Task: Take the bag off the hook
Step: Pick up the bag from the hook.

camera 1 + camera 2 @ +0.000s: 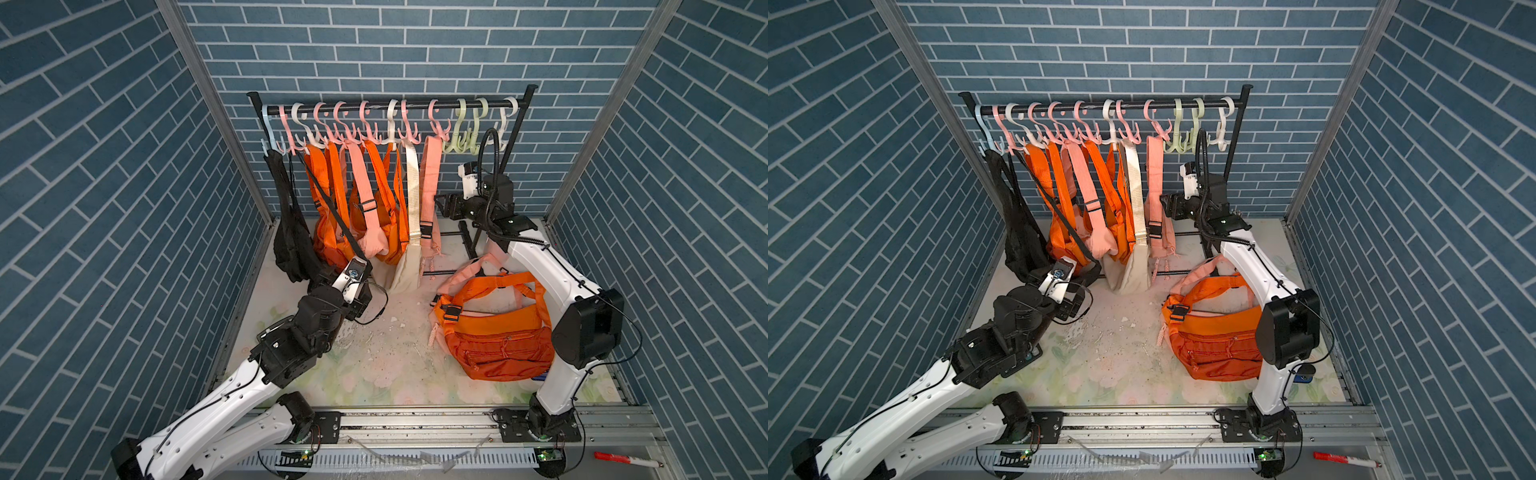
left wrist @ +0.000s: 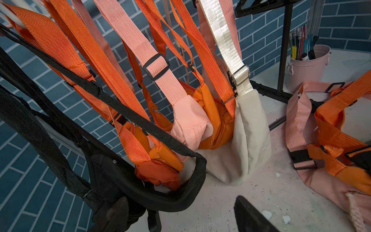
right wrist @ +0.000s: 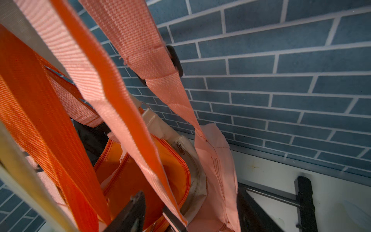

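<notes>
- The pink bag [image 1: 435,243] hangs by its strap [image 1: 430,174] from a pink hook [image 1: 437,124] on the rail [image 1: 390,109]. It is right of the rail's middle, just beside a cream bag [image 1: 405,270].
- Its long axis runs almost straight down from the rail. The strap loop is up at the hook, and the pouch end points down toward the table [image 1: 395,374].
- The right gripper [image 1: 440,205] sits below the rail at about mid-strap height and points sideways at the strap. In the right wrist view its jaws stand apart with the strap hanging between them, and nothing is pinched.
- The left gripper [image 2: 180,202] is low, under the rail's left half, with its jaws spread wide. The bottom edge of a black bag [image 2: 140,190] lies between the jaws, and I cannot tell whether they touch it.
- An orange bag [image 1: 498,345] lies flat on the table in front of the rail's right end, off any hook.
</notes>
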You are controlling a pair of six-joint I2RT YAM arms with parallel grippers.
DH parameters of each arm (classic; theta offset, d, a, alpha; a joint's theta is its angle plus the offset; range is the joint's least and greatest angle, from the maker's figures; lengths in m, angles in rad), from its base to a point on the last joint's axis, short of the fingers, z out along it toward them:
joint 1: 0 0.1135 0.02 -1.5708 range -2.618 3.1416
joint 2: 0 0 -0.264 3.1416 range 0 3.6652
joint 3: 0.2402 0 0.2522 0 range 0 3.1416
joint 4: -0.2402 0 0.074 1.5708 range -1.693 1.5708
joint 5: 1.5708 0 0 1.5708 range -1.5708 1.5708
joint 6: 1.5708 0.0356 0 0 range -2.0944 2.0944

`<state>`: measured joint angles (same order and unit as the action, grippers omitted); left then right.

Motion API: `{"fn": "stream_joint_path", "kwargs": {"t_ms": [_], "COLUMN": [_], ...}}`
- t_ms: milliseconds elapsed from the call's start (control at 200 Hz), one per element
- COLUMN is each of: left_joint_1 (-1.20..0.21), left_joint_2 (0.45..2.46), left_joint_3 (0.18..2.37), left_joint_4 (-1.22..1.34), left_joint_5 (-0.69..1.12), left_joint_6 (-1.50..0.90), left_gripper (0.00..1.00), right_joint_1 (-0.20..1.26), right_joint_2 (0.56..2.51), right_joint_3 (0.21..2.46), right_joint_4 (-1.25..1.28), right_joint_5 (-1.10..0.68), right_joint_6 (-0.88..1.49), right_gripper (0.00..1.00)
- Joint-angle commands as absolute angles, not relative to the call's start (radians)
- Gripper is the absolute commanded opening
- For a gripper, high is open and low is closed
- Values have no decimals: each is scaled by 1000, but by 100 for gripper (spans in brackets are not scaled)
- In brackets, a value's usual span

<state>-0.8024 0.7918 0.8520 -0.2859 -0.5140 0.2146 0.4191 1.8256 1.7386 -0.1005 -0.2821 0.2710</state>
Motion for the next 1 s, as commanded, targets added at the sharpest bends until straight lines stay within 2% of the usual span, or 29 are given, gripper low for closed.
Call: {"fn": "stream_joint_path", "kwargs": {"t_ms": [0, 235, 500, 605, 720, 800, 900, 990], "left_joint_1": [-796, -796, -798, -798, -799, -801, -803, -802], "left_joint_2": [794, 818, 829, 834, 831, 831, 828, 834], "left_joint_3": [834, 831, 814, 816, 811, 811, 810, 811], "left_joint_4": [-265, -262, -242, -245, -243, -244, -242, -241], "left_joint_5": [-509, -502, -507, -504, -505, -504, -506, -503], "left_joint_6": [212, 207, 215, 216, 223, 225, 229, 231], "left_gripper": [84, 84, 85, 85, 85, 85, 85, 85], "right_joint_1": [425, 431, 435, 442, 450, 453, 454, 455], "right_joint_2": [1873, 1948, 2001, 2008, 1995, 1972, 1938, 1922], "right_joint_3": [1797, 1849, 1864, 1859, 1840, 1808, 1753, 1715], "right_joint_4": [-72, -32, 38, 71, 81, 91, 123, 160], "right_joint_5": [-318, -338, -358, -371, -381, -385, -384, -385], "right_joint_6": [306, 346, 416, 440, 431, 423, 423, 436], "right_gripper": [71, 71, 51, 51, 61, 63, 61, 54]}}
